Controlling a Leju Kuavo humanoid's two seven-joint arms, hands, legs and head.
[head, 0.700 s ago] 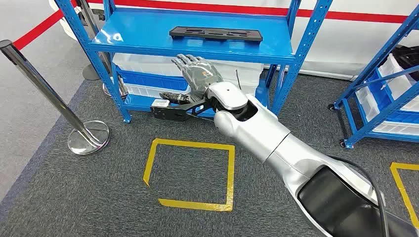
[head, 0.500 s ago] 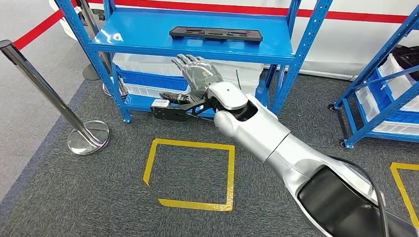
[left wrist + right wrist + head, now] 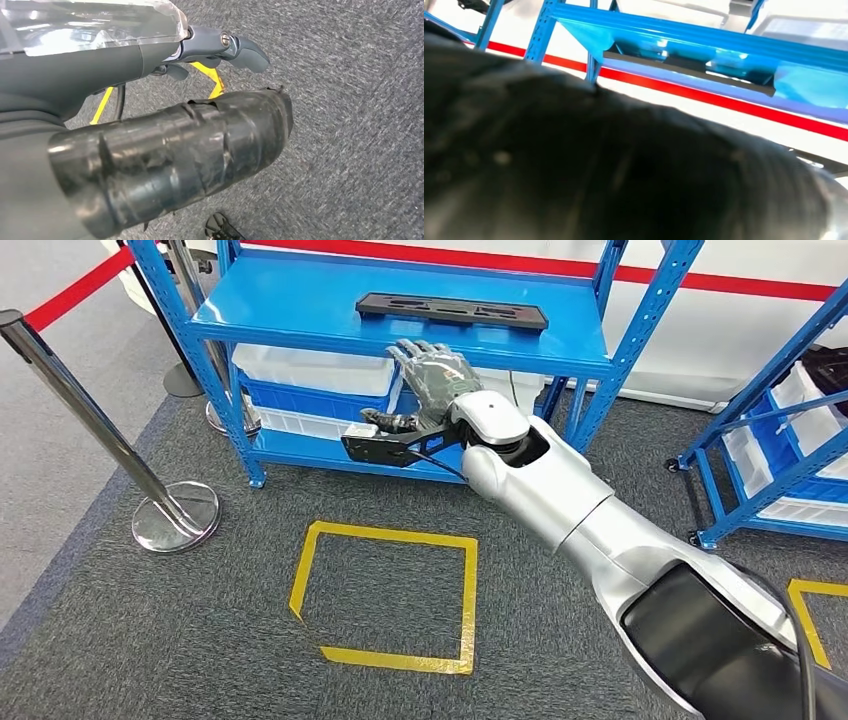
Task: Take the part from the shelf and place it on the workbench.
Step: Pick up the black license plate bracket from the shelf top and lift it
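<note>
A long flat black part lies on the top board of the blue shelf. My right arm reaches in from the lower right. Its hand is open with fingers spread, fingertips at the shelf's front edge, just below and in front of the part, not touching it. In the right wrist view the black part lies on the blue board beyond the dark blur of my own hand. My left hand hangs over the grey carpet and holds nothing.
White bins sit on the lower shelf boards. A chrome stanchion with a red belt stands at the left. A yellow tape square marks the carpet. A second blue shelf stands at the right.
The camera has shifted slightly. My right hand has moved right, along the top board's front edge, closer to the part.
</note>
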